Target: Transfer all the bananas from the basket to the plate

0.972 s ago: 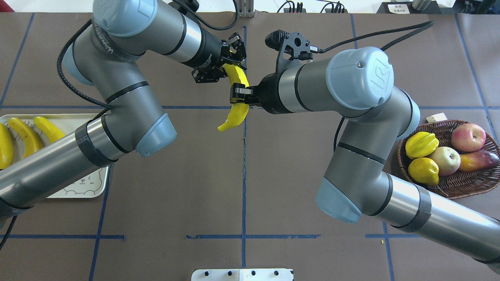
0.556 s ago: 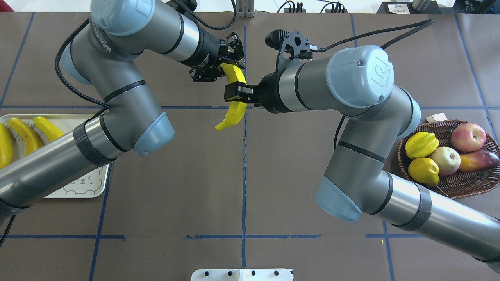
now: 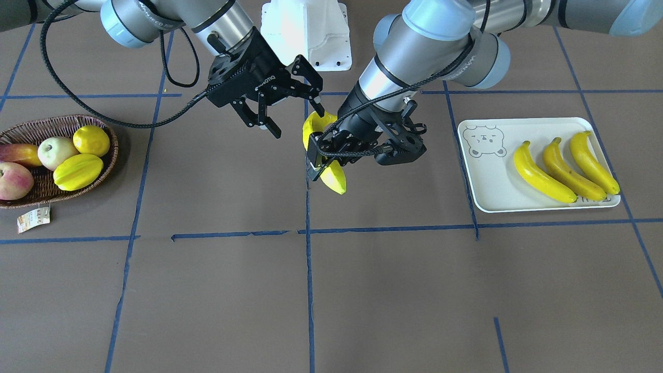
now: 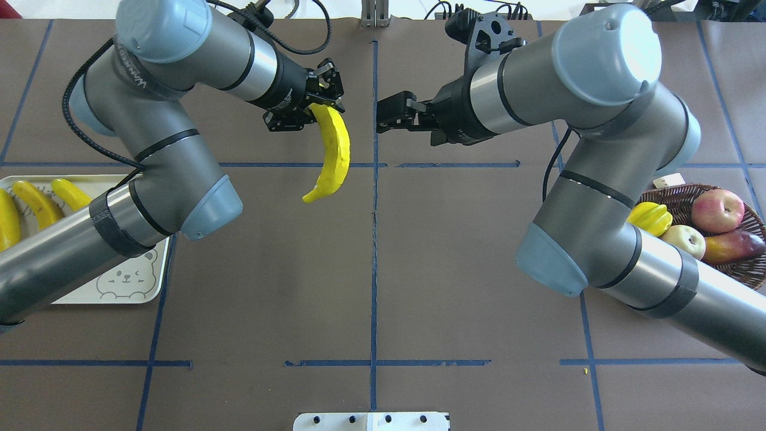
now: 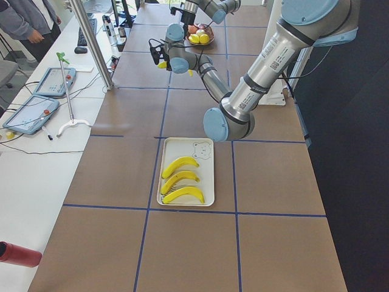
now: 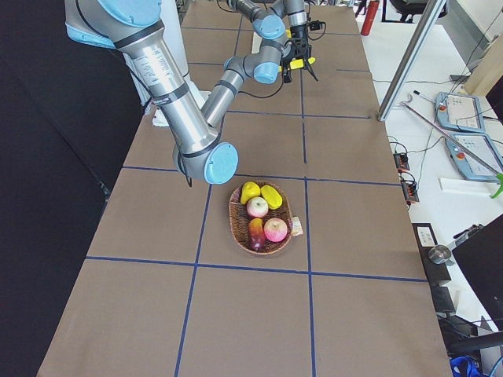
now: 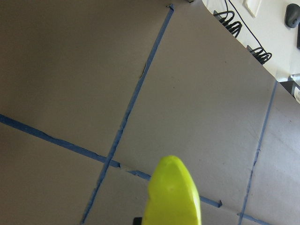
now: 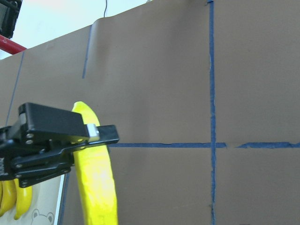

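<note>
Since earlier frame we log: right gripper (image 4: 383, 117) released, withdrawn right. Left gripper (image 4: 320, 103) clenched on banana (image 4: 335, 149), upper centre. Plate (image 4: 128, 293) and three bananas (image 4: 36, 203) at left edge, arm-hidden, cropped. Brown table (image 4: 269, 287), blue tape (image 4: 373, 269).

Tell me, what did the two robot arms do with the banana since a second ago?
The right gripper let go of the banana and pulled back to its own side, open. The left gripper kept its hold and carried the banana a little toward the plate. The three bananas on the plate and the fruit in the basket stayed put.
</note>
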`<state>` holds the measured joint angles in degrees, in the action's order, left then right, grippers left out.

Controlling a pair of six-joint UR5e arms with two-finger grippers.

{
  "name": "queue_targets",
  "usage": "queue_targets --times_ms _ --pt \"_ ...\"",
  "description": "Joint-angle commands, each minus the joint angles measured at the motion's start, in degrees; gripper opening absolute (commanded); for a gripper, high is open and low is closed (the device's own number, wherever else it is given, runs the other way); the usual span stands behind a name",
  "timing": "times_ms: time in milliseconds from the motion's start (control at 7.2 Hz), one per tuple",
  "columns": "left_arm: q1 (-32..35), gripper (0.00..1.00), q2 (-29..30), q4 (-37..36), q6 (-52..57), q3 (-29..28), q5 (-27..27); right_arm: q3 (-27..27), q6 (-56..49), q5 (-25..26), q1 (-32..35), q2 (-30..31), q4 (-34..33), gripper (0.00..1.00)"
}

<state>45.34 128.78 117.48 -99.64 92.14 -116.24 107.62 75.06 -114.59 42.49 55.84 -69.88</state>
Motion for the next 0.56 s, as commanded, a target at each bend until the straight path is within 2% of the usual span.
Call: queue_targets --times_ms 0,139,278,417 --pt "3.5 0.00 -8.9 -0.2 0.1 0.5 -0.6 0.4 -3.5 -1.3 2.8 2.6 -7.7 0.99" --pt "6.6 0.00 -13.0 -0.8 0.0 0.5 -3.9 0.5 -7.7 -1.2 4.3 2.5 -14.8 0.99" --pt "9.2 0.00 -17.9 -1.4 0.0 0.4 -5.9 0.3 -11.7 -1.1 5.8 2.5 -19.1 0.99" --pt "10.3 0.00 -22.0 -1.4 0.0 -0.5 -5.7 0.0 -16.0 -1.2 7.1 4.0 -19.8 0.99"
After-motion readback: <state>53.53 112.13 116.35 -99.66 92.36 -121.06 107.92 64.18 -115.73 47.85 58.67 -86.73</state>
